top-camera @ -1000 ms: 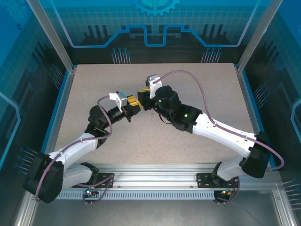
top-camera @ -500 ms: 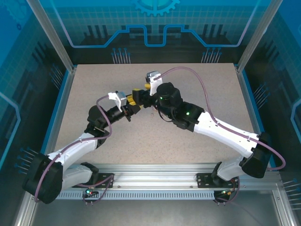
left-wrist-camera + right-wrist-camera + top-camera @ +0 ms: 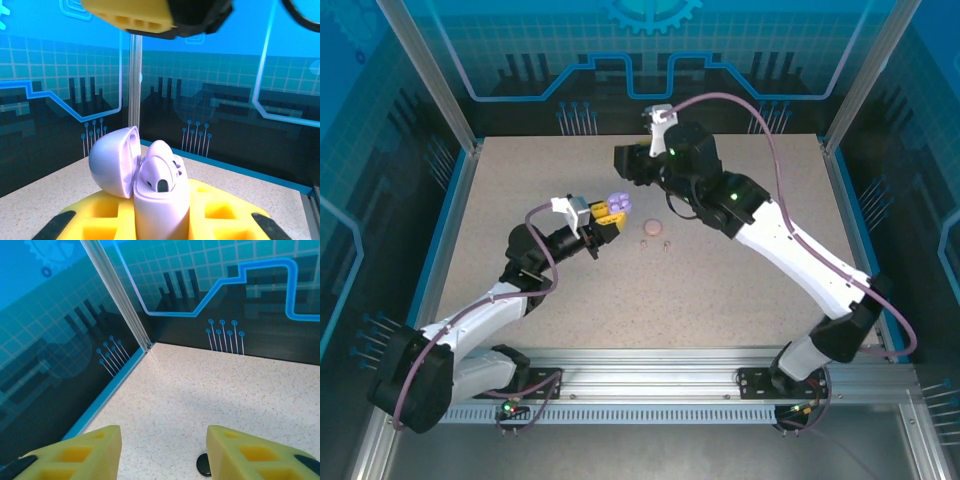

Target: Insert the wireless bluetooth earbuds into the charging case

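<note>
L hand: clamped on lilac case, held above desk, left of centre.
Lilac case: lid open, tipped left; lilac bud sits inside.
Desk mid: pink case, w/ two small buds just beside it on near side; their colour unclear.
R hand: fingers apart, nothing betw. them; raised toward back of desk, apart from both cases.
Dark round item: seen at edge of one R finger; too small to ID.
</note>
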You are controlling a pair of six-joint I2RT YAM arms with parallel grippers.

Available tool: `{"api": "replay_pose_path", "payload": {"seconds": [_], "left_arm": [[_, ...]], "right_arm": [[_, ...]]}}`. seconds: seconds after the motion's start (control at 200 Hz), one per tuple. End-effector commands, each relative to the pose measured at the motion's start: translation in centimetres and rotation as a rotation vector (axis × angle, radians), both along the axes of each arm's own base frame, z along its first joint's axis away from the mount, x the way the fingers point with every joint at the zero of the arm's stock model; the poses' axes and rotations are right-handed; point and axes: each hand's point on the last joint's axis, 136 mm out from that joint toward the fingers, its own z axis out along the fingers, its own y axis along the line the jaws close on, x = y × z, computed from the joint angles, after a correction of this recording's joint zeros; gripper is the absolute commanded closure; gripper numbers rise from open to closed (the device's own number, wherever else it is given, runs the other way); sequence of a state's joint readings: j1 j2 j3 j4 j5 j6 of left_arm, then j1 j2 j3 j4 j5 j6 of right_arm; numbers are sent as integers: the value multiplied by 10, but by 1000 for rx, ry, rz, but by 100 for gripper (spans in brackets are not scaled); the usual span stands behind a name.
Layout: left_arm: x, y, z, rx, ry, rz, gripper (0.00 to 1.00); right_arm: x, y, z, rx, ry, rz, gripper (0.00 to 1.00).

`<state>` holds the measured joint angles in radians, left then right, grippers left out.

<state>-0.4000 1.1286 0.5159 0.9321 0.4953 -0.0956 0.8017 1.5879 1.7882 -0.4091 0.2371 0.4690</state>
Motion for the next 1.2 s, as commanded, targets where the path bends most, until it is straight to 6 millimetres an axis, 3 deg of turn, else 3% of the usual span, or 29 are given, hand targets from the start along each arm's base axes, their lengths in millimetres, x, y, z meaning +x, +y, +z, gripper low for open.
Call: {"api": "replay_pose_path", "payload": {"seconds": [0.0, 0.165, 0.36, 0.52, 0.61, 0.75, 0.87, 0.995, 1.196], "left_arm": [[-9, -5, 26, -11, -95, -38, 100], [-7, -5, 27, -12, -93, -30, 100], [-4, -4, 27, -18, -86, -15, 100], [-2, -3, 26, -20, -73, -8, 100], [-2, -4, 25, -21, -66, -14, 100], [-2, -3, 18, -27, -36, -13, 100], [2, 0, 1, -48, 52, 10, 100], [9, 11, -30, -76, 197, 80, 100], [15, 26, -109, -95, 581, 193, 100]], "right_arm": [[0, 12, -50, -126, 171, 64, 62], [0, 24, -72, -183, 246, 111, 73], [-26, 21, -86, -216, 251, 131, 81], [-51, 6, -86, -221, 220, 107, 82], [-56, -6, -83, -181, 205, 66, 82], [-51, -38, -61, -107, 147, -60, 69], [-52, -67, -47, -45, 114, -141, 55], [-55, -87, -54, -37, 137, -177, 50], [-58, -95, -110, -88, 238, -218, 45]]}}
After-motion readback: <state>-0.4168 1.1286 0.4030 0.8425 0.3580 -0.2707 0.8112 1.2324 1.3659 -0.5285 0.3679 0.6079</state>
